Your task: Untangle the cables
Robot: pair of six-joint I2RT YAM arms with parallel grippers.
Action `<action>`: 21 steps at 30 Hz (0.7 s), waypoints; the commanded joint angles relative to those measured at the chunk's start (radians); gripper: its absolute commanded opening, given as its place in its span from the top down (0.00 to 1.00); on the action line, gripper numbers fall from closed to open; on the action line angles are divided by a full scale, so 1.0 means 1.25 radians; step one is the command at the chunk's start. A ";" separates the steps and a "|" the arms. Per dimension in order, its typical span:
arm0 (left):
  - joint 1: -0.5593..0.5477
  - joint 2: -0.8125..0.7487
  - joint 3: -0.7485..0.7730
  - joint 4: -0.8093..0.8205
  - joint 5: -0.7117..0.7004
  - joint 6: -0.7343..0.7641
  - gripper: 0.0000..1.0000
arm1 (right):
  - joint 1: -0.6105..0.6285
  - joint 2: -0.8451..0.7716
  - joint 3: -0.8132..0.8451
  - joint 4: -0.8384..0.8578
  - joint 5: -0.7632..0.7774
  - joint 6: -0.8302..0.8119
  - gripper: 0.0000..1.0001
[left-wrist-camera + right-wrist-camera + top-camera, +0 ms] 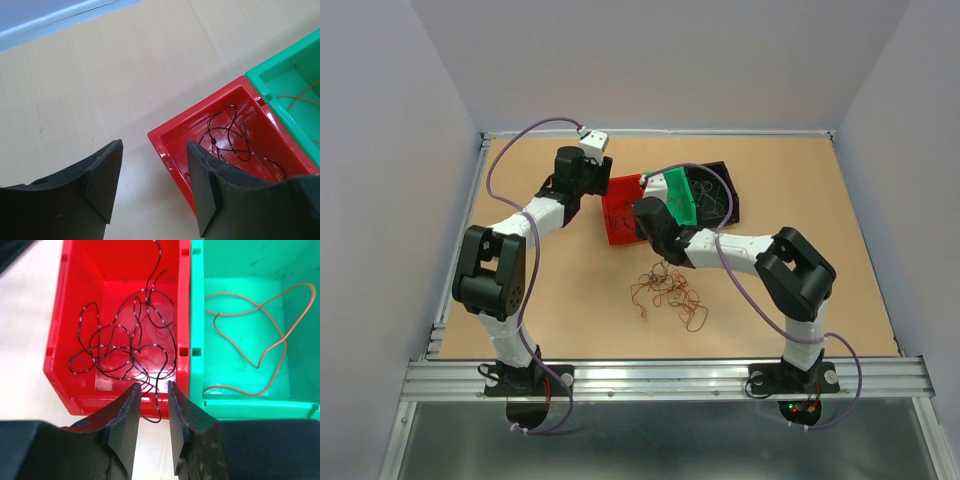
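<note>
A loose tangle of thin red-orange, brown and dark cables (670,290) lies on the table in front of the bins. A black wire with white marks (120,347) is coiled in the red bin (100,397), and one loop hangs over the bin's near wall. My right gripper (153,386) is open with a narrow gap, and that loop hangs between its fingers unpinched. An orange wire (235,313) lies in the green bin (197,315). My left gripper (155,145) is partly open and empty, straddling the red bin's (172,150) far-left corner.
Red (618,225), green (680,200) and black (720,195) bins stand side by side at mid-table. The black bin holds thin wires. Both arms reach toward the red bin, the left gripper (603,185) at its far side and the right gripper (642,210) at its near side.
</note>
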 commanded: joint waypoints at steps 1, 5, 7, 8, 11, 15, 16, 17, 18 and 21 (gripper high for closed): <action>0.004 -0.019 0.026 0.023 0.015 0.007 0.35 | 0.006 0.027 0.027 0.001 -0.009 0.024 0.67; 0.005 -0.019 0.026 0.021 0.015 0.007 0.35 | 0.005 0.044 0.037 0.001 -0.010 0.028 0.71; 0.005 -0.019 0.026 0.020 0.016 0.008 0.35 | 0.005 0.051 0.045 0.001 -0.007 0.028 0.80; 0.004 -0.019 0.027 0.020 0.016 0.007 0.35 | 0.005 0.052 0.048 0.001 -0.008 0.027 0.88; 0.005 -0.016 0.028 0.020 0.017 0.008 0.35 | 0.006 0.054 0.065 0.001 -0.006 0.012 0.99; 0.004 -0.015 0.027 0.020 0.019 0.009 0.35 | 0.006 0.067 0.102 0.001 -0.013 -0.021 1.00; 0.005 -0.015 0.028 0.019 0.019 0.009 0.35 | 0.006 0.072 0.124 0.000 -0.015 -0.029 0.99; 0.005 -0.015 0.028 0.019 0.019 0.009 0.35 | 0.006 0.078 0.133 0.000 -0.014 -0.036 1.00; 0.005 -0.014 0.028 0.018 0.019 0.009 0.35 | 0.006 0.095 0.146 0.000 -0.014 -0.043 0.99; 0.005 -0.016 0.029 0.019 0.017 0.011 0.36 | 0.001 0.125 0.191 -0.009 -0.013 -0.058 0.99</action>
